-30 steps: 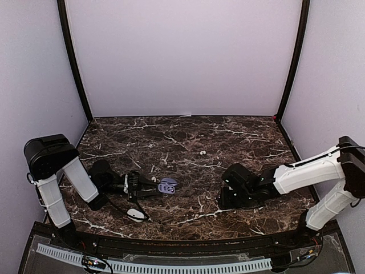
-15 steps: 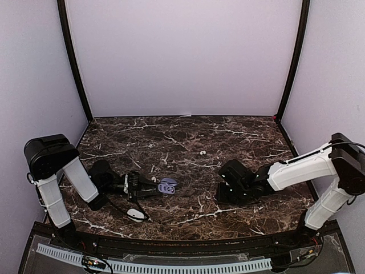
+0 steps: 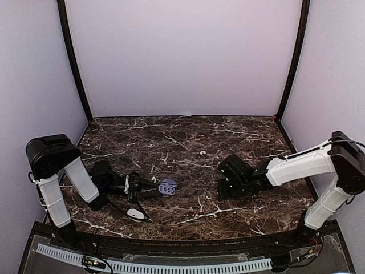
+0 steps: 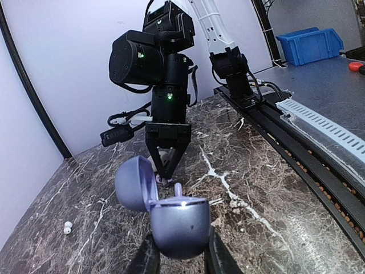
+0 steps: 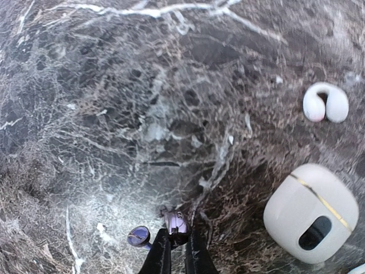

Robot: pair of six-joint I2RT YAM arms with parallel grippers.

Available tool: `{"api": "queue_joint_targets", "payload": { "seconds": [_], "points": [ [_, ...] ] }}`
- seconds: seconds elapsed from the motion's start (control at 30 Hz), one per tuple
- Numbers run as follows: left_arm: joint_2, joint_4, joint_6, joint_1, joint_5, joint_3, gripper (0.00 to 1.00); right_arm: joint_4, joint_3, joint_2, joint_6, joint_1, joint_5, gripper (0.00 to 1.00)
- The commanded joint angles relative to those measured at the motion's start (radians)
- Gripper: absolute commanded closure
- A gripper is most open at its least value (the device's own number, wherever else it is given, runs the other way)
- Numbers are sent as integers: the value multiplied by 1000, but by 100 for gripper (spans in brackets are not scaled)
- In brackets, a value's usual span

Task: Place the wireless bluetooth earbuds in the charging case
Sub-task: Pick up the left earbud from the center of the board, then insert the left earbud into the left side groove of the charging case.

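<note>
My left gripper [image 4: 178,251] is shut on the base of an open lavender charging case [image 4: 179,225], low over the table's left side [image 3: 167,186]. The case's lid [image 4: 134,184] is tipped back, and one lavender earbud stem [image 4: 178,190] stands up in the base. Just beyond the case, my right gripper [image 4: 165,174] points down at a slant. In the right wrist view its fingertips [image 5: 178,233] pinch a lavender earbud [image 5: 178,220] at the marble surface. A lavender ear tip [image 5: 138,236] shows just left of them. From above, the right arm [image 3: 234,180] hides that earbud.
A white case [image 5: 311,211] and a white C-shaped earbud [image 5: 325,103] lie close to my right gripper. Another white case [image 3: 135,214] sits near the front left. Loose white earbuds lie at mid-table [image 3: 202,152] and by the left gripper [image 3: 153,178]. Walls enclose three sides.
My right gripper has shifted slightly left and away from me, and its jaws have narrowed onto the lavender earbud. The left gripper and lavender case have stayed put.
</note>
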Motion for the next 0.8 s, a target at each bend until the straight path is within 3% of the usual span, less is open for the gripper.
{"api": "queue_joint_targets", "payload": {
  "seconds": [0.0, 0.37, 0.6, 0.77],
  "points": [
    [2, 125, -12, 4, 8, 1, 96, 4, 33, -37, -139, -7, 38, 100],
    [-7, 65, -59, 4, 8, 27, 96, 98, 21, -185, -473, 55, 28, 100],
    [-11, 88, -209, -3, -78, 50, 97, 135, 107, -204, -677, 212, 168, 100],
    [-24, 35, -230, -33, -102, 69, 98, 149, 182, -179, -846, 282, 265, 100]
  ]
}}
